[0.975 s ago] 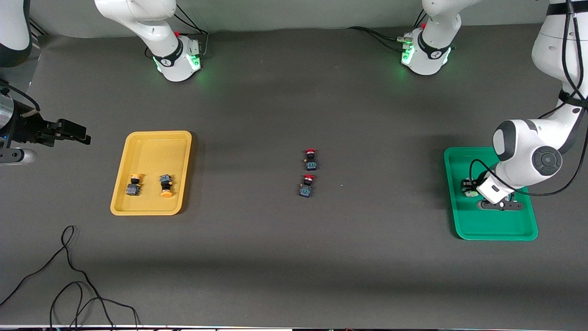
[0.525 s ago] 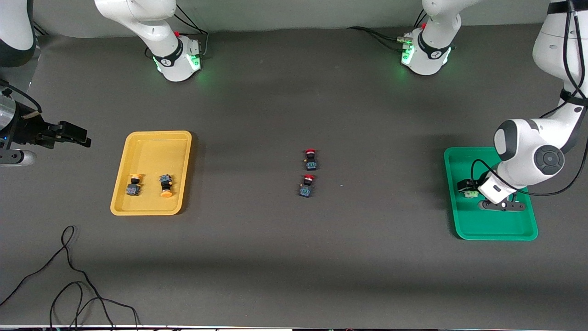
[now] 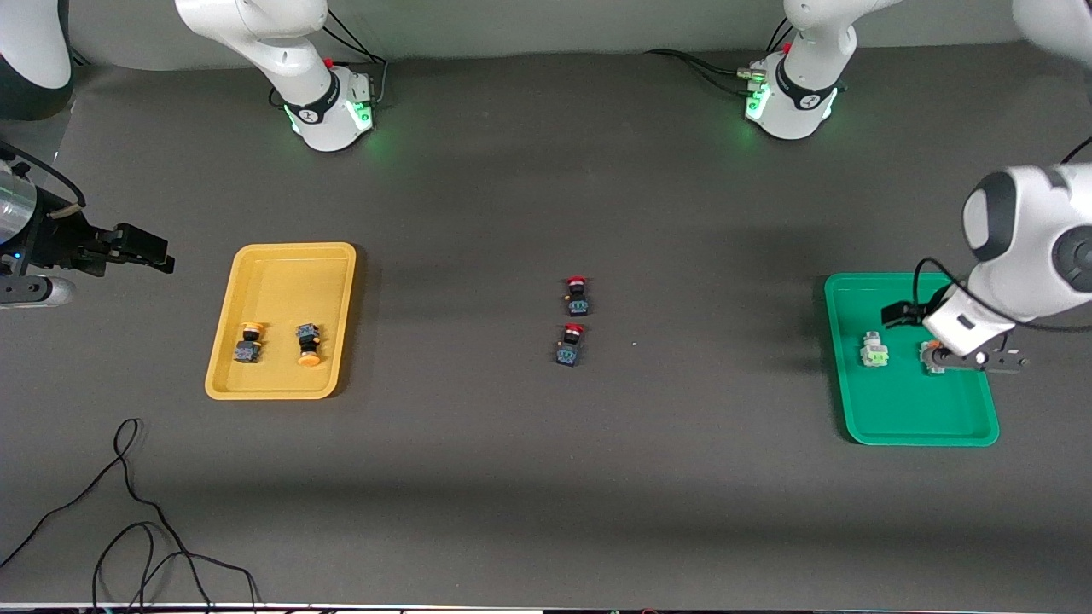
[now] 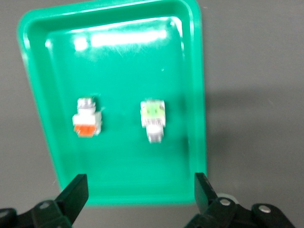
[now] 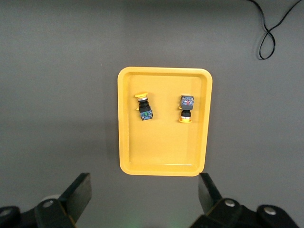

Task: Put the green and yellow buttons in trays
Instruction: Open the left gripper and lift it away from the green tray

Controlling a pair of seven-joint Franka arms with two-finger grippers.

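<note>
My left gripper point(image 4: 137, 197) hangs released and empty above the shallow green plastic tray point(image 4: 42, 114), both whitish blocky buttons point(image 4: 153, 119) lying apart below it; my right gripper point(image 5: 145, 199) waits, spread wide.

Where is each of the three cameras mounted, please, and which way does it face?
Front view: high across the table, facing both arm bases; shows the left tool over the green tray.
Left wrist view: looks down on the green tray; open tool shows.
Right wrist view: looks down on the yellow tray; open right tool shows.
Shared: both trays appear in the front view.
</note>
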